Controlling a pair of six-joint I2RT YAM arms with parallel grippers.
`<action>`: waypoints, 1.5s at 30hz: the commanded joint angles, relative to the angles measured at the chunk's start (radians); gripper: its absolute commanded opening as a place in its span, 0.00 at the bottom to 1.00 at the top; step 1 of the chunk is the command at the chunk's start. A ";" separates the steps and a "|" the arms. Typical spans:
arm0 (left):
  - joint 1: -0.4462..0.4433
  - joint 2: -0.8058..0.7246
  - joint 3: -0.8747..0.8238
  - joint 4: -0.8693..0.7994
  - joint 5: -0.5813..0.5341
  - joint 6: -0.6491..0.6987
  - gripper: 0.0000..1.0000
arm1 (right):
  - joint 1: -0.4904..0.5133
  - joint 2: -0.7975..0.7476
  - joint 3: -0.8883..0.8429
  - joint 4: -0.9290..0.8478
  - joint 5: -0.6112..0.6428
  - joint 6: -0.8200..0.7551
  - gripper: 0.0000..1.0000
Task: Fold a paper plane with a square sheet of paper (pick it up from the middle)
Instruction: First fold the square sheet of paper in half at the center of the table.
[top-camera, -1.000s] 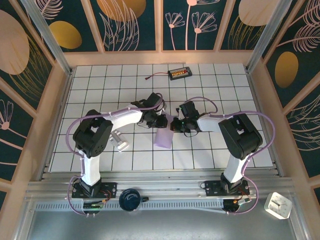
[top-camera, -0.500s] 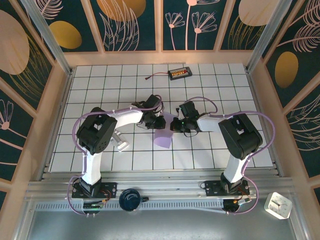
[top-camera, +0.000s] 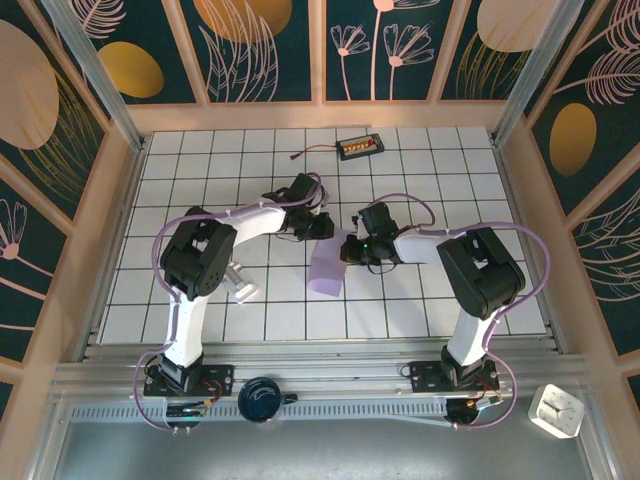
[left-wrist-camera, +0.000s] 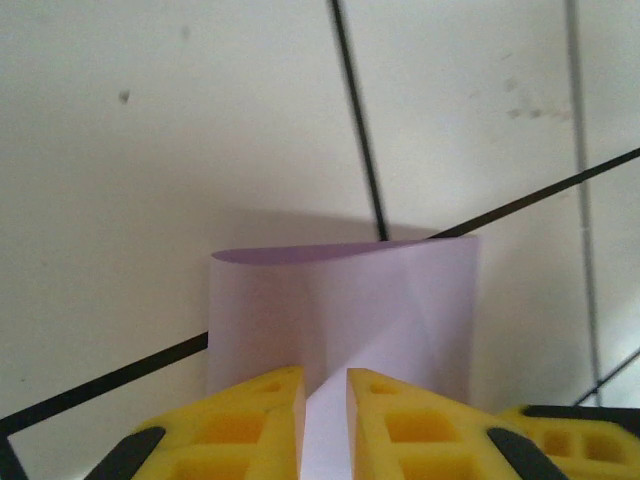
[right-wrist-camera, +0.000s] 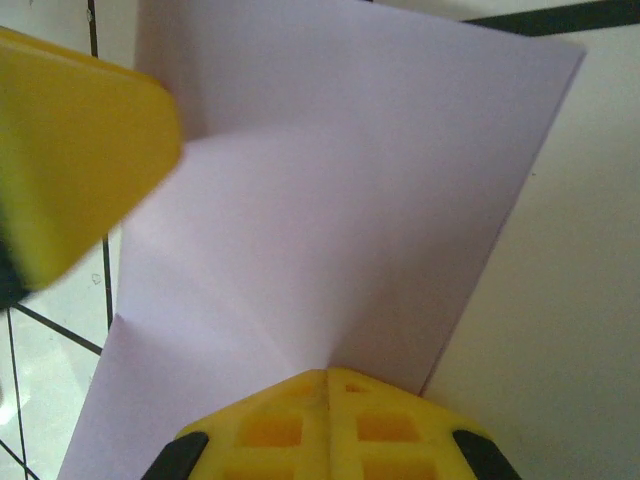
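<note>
Progress looks early: the square sheet of paper is on the tiled tabletop at the centre of the top view, between the 2 hands. It shows soft bends and at least 1 faint diagonal crease, but no pointed dart shape, so I judge most of the folding is left. The right hand reaches in from the right with its forearm low. In its wrist view the hand has its fingers pressed together on the sheet's near edge at bottom centre, the paper spreading upward. The left hand comes in from the upper left. Its fingers at the bottom of its wrist view stand a narrow slit apart, with pale paper showing in the slit and not visibly clamped.
</note>
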 joint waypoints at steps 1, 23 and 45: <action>0.015 0.035 -0.002 -0.022 -0.010 0.020 0.18 | 0.000 0.086 -0.056 -0.155 0.143 -0.017 0.00; 0.049 0.038 0.004 0.040 0.012 -0.030 0.18 | 0.000 0.077 -0.064 -0.159 0.151 -0.016 0.00; 0.008 -0.189 -0.248 0.165 0.143 -0.140 0.22 | 0.000 0.078 -0.070 -0.154 0.151 -0.011 0.00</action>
